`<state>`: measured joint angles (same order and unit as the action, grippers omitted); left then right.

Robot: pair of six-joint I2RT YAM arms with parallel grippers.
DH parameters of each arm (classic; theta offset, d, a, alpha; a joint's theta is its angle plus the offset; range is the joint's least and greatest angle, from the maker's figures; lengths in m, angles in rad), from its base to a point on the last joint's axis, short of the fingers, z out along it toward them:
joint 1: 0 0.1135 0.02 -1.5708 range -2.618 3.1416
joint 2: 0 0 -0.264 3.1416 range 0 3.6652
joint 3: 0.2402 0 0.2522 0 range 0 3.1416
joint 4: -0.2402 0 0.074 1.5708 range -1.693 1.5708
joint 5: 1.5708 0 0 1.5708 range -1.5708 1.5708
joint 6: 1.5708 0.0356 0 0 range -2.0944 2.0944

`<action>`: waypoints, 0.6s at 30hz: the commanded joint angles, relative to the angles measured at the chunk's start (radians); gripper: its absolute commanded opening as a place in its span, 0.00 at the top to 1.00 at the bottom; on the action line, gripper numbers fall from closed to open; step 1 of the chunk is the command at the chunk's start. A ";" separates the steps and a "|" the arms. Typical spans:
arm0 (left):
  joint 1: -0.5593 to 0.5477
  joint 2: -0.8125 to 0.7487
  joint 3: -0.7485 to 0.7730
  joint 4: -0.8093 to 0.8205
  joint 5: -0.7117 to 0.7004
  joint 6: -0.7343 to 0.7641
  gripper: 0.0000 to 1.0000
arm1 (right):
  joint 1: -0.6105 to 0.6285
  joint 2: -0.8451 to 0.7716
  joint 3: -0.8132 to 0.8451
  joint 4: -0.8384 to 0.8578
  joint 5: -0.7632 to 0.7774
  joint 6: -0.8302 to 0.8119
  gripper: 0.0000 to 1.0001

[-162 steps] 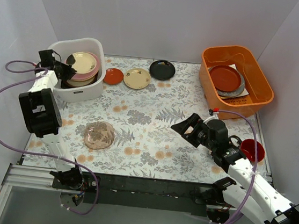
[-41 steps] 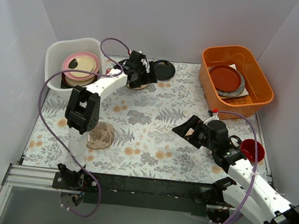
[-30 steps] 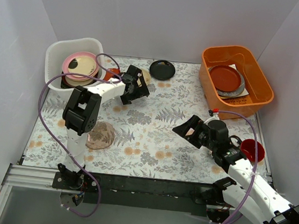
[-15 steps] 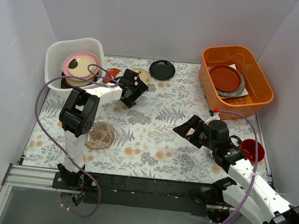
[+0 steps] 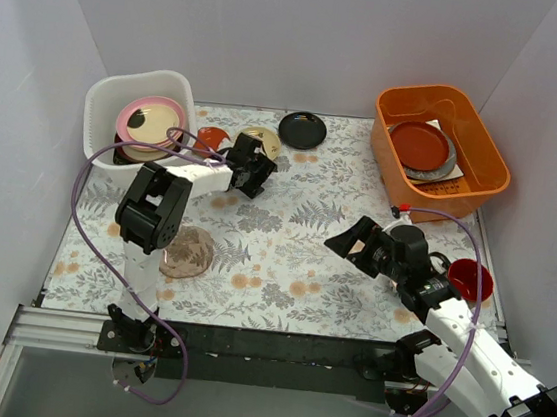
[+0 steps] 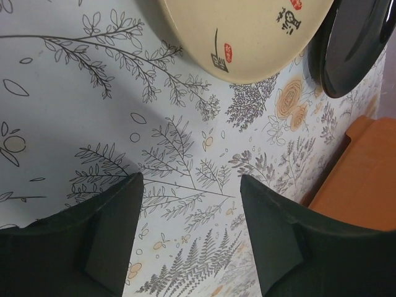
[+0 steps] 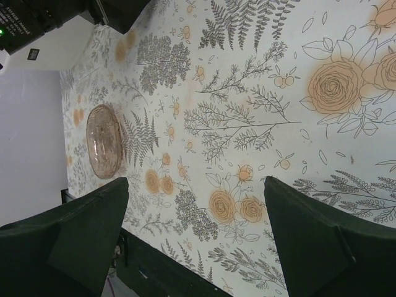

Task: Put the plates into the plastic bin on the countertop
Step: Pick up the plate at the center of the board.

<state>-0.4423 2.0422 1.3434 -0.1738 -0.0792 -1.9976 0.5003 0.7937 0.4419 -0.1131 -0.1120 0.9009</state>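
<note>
L gripper (image 6: 190, 185), jaws apart & empty, hovers low over countertop (image 6: 93, 124) w/ beige plate (image 6: 241, 31) just ahead, beyond its fingertips; R gripper (image 7: 197, 185), also agape, sits well apart

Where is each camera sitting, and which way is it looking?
Top external: high behind the robot, looking down on the countertop and plastic bin; left arm and right arm show.
Left wrist: on the left arm, facing the beige plate and black plate; its jaws show.
Right wrist: on the right arm, facing the brownish plate; its jaws show.
Shared: top and left wrist both see the beige plate.
</note>
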 commanded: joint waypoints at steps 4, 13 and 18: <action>-0.053 0.053 0.005 -0.036 -0.122 -0.316 0.42 | -0.020 -0.025 0.001 -0.008 -0.012 -0.036 0.02; -0.058 0.170 0.210 -0.140 -0.188 -0.271 0.44 | -0.042 -0.037 0.000 -0.022 -0.024 -0.051 0.02; -0.042 0.179 0.232 -0.187 -0.188 -0.315 0.44 | -0.063 -0.036 -0.009 -0.019 -0.046 -0.066 0.02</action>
<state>-0.4999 2.2047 1.5852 -0.2359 -0.2108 -2.0087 0.4549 0.7708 0.4416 -0.1333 -0.1310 0.8627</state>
